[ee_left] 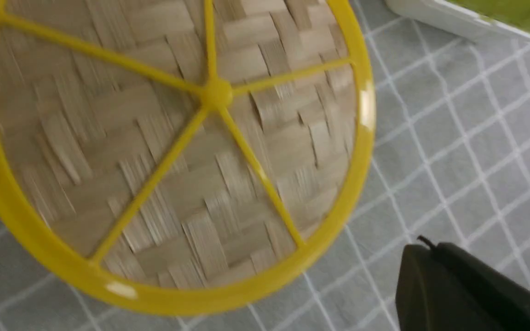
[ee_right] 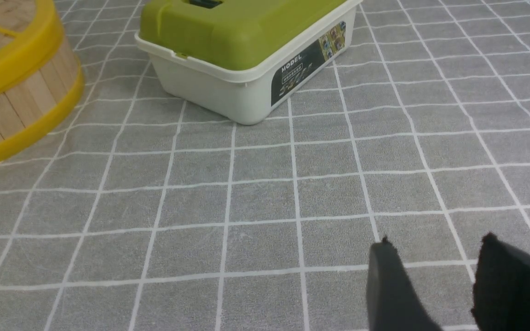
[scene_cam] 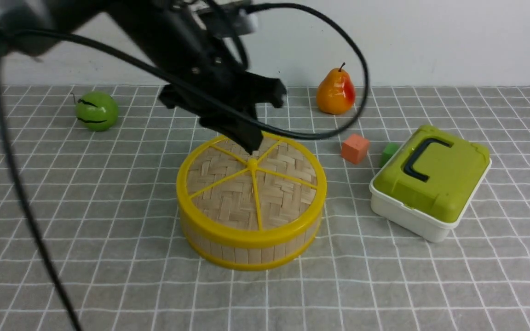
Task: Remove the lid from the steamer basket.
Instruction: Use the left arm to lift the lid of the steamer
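At the far left of the front view, a green melon-like ball with dark streaks (scene_cam: 97,111) is resting toward the back of a grey cloth with a white grid (scene_cam: 85,207). The robot's left arm (scene_cam: 173,41) is reaching in from the upper left, and a black cable (scene_cam: 154,69) is looping loosely across the picture in front of it. The left gripper (scene_cam: 250,148) is pointing down over the lid, and its claw is pressing together with nothing between its fingers

The lid (scene_cam: 221,202) is lying flat on the steamer basket (scene_cam: 254,255), covering it, with its yellow centre knob (scene_cam: 252,163) standing up where the five spokes are meeting. The basket is sitting upright near the middle of the cloth

Further right, an orange-red pear (scene_cam: 336,92) is standing near the back edge. In front of it an orange block (scene_cam: 355,148) is lying, and a green block (scene_cam: 389,153) is showing beside the box, partly hidden. The white box (scene_cam: 412,219) is sitting at an angle, wearing its green cover (scene_cam: 449,179) with a dark handle (scene_cam: 417,158)

Last, the right gripper (ee_right: 437,239) is hovering in the right wrist view, well apart from the basket, its claw spreading with nothing between the fingertips
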You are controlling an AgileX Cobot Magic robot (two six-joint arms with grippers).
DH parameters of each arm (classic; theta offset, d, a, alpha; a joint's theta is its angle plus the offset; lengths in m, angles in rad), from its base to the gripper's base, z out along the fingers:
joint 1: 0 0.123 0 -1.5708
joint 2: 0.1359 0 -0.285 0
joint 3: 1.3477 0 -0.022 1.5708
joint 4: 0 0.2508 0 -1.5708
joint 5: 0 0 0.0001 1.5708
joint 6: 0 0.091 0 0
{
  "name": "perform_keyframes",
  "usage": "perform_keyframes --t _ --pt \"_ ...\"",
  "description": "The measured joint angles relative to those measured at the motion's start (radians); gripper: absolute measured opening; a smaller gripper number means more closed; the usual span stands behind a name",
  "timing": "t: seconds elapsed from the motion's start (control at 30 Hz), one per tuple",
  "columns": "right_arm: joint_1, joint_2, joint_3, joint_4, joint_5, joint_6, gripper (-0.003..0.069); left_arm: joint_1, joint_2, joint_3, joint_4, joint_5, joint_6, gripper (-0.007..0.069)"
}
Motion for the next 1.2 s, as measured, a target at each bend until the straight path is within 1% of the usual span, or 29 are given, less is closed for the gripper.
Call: perform_keyframes --t 0.03,0.1,0.13,0.17,0.23,0.27,0.37,0.4,0.5,0.6,0.63,0.67,0.77,0.9,1.03,1.1,1.13,1.17,1.2 --pt "0.000 0.000 0.000 0.000 0.000 0.000 0.0241 -0.013 0.014 -0.021 0.013 0.001 -0.005 -0.0013" --pt "0.000 0.000 0.000 0.000 0.000 0.000 0.0241 -0.074 0.090 -0.140 0.173 0.001 -0.084 -0.0013" --pt "0.000 0.000 0.000 0.000 0.000 0.000 0.0241 -0.077 0.094 -0.140 0.173 0.001 -0.084 -0.0013" --pt "0.000 0.000 0.000 0.000 0.000 0.000 0.0241 -0.099 0.127 -0.181 0.249 0.001 -0.124 -0.0012" --pt "0.000 0.000 0.000 0.000 0.000 0.000 0.0241 -0.109 0.146 -0.193 0.309 0.001 -0.143 -0.0004" --pt "0.000 0.000 0.000 0.000 0.000 0.000 0.0241 -0.109 0.146 -0.195 0.312 0.001 -0.145 -0.0003" --pt "0.000 0.000 0.000 0.000 0.000 0.000 0.0241 -0.108 0.163 -0.198 0.355 0.001 -0.154 0.0065" --pt "0.000 0.000 0.000 0.000 0.000 0.000 0.0241 -0.108 0.165 -0.198 0.356 0.001 -0.154 0.0071" --pt "0.000 0.000 0.000 0.000 0.000 0.000 0.0241 -0.108 0.193 -0.199 0.363 0.001 -0.154 0.0213" --pt "0.000 0.000 0.000 0.000 0.000 0.000 0.0241 -0.108 0.225 -0.199 0.364 0.001 -0.154 0.0314" --pt "0.000 0.000 0.000 0.000 0.000 0.000 0.0241 -0.108 0.231 -0.199 0.365 0.001 -0.154 0.0327" --pt "0.000 0.000 0.000 0.000 0.000 0.000 0.0241 -0.108 0.252 -0.199 0.376 0.001 -0.156 0.0364" --pt "0.000 0.000 0.000 0.000 0.000 0.000 0.0241 -0.108 0.291 -0.199 0.416 0.001 -0.161 0.0399" --pt "0.000 0.000 0.000 0.000 0.000 0.000 0.0241 -0.108 0.317 -0.199 0.459 0.001 -0.192 0.0396" --pt "0.000 0.000 0.000 0.000 0.000 0.000 0.0241 -0.108 0.325 -0.201 0.472 0.000 -0.207 0.0338" --pt "0.000 0.000 0.000 0.000 0.000 0.000 0.0241 -0.109 0.334 -0.206 0.468 -0.001 -0.221 0.0261" --pt "0.000 0.000 0.000 0.000 0.000 0.000 0.0241 -0.109 0.334 -0.206 0.468 -0.001 -0.221 0.0253" --pt "0.000 0.000 0.000 0.000 0.000 0.000 0.0241 -0.110 0.338 -0.209 0.467 0.000 -0.238 0.0178" --pt "0.000 0.000 0.000 0.000 0.000 0.000 0.0241 -0.110 0.338 -0.209 0.471 0.000 -0.246 0.0143"
